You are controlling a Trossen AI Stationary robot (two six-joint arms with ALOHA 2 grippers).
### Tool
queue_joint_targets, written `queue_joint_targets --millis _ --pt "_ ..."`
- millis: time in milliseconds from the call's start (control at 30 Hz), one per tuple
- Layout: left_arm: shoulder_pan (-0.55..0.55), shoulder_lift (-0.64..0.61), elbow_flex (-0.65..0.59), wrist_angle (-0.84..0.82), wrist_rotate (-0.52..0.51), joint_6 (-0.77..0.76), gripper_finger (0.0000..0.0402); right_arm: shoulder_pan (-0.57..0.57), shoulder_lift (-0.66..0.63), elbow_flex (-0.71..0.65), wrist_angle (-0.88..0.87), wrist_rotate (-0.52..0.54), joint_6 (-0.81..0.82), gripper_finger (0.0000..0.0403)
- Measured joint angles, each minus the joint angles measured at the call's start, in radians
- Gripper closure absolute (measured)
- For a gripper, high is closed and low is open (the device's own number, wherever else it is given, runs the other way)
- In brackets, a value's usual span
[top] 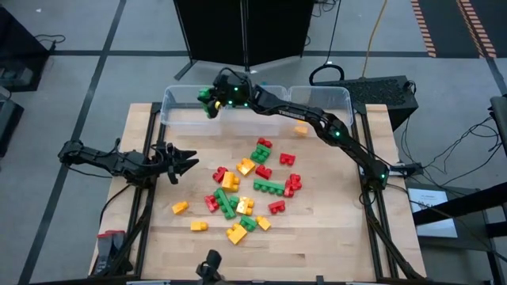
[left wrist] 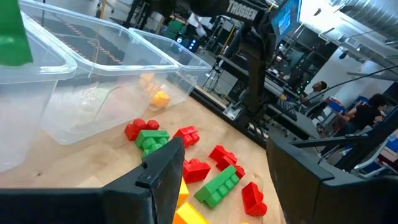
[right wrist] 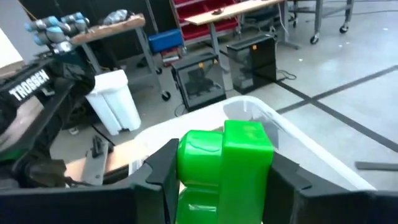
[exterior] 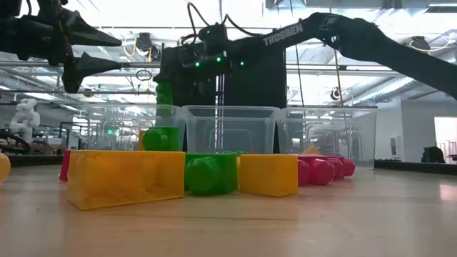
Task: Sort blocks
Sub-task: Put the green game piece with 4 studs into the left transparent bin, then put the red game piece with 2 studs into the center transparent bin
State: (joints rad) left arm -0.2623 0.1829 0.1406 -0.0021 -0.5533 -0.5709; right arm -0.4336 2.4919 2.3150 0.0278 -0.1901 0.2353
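Jaws: right gripper (right wrist: 221, 180) clamps green block (right wrist: 225, 163) above left bin (top: 181, 111) | left gripper (top: 188, 162) spread wide, empty

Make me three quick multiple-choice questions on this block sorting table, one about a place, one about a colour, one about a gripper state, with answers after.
1. Where is the right gripper?
A. over the leftmost clear plastic bin
B. low over the loose bricks
C. off the table's near edge

2. What colour is the small studded plastic brick it carries?
A. red
B. yellow
C. green

3. How is the left gripper?
A. shut on a red brick
B. open and empty
C. inside a bin

Answers: 1 A, the high view shows it above that bin. 2 C, the right wrist view shows green between the fingers. 3 B, its fingers stand apart holding nothing.
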Motion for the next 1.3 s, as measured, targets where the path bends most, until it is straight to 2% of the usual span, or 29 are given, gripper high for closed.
queue_joint_targets --millis 67,200,300,400,500,567,633,733,800,900,967,1033,1167,1300 --pt "0.0 0.0 0.0 0.0 0.0 0.0 0.0194 0.004 0.0 0.0 0.007 0.0 -0.018 0.0222" --pt "0.0 0.0 0.0 0.0 0.0 0.0 0.0194 0.007 -0.009 0.001 0.008 -0.001 -0.003 0.0118" --pt "0.0 0.0 0.0 0.0 0.0 0.0 0.0194 0.0 -0.009 0.026 -0.016 -0.04 0.03 0.0069" --pt "0.0 0.0 0.0 0.0 0.0 0.0 0.0194 -0.006 -0.039 0.037 -0.017 -0.121 0.082 0.0055" --pt "0.0 0.0 0.0 0.0 0.0 0.0 0.0194 -0.013 -0.12 0.037 -0.067 -0.296 0.093 0.0063" --pt "0.0 0.0 0.0 0.001 0.0 0.0 0.0194 -0.011 -0.203 0.038 -0.183 -0.391 0.041 0.0072" --pt "0.0 0.0 0.0 0.001 0.001 0.0 0.0194 0.004 -0.291 0.041 -0.377 -0.443 -0.071 0.0081" --pt "0.0 0.0 0.0 0.001 0.006 0.0 0.0194 0.041 -0.405 0.042 -0.78 -0.391 -0.287 0.009" --pt "0.0 0.0 0.0 0.0 0.009 0.0 0.0194 0.075 -0.451 0.042 -1.056 -0.28 -0.39 0.0093" --pt "0.0 0.0 0.0 0.0 0.01 0.0 0.0194 0.121 -0.476 0.038 -1.418 -0.099 -0.441 0.0094" --pt "0.0 0.0 0.0 0.0 0.01 0.0 0.0194 0.149 -0.477 0.026 -1.561 -0.046 -0.421 0.0094" --pt "0.0 0.0 0.0 0.0 0.01 0.0 0.0194 0.178 -0.477 -0.011 -1.6 -0.044 -0.391 0.0094" --pt "0.0 0.0 0.0 0.0 0.011 0.0 0.0194 0.236 -0.477 -0.132 -1.542 -0.045 -0.388 0.0094" --pt "0.0 0.0 0.0 0.0 0.024 0.0 0.0194 0.242 -0.49 -0.338 -1.471 -0.048 -0.393 0.0094"
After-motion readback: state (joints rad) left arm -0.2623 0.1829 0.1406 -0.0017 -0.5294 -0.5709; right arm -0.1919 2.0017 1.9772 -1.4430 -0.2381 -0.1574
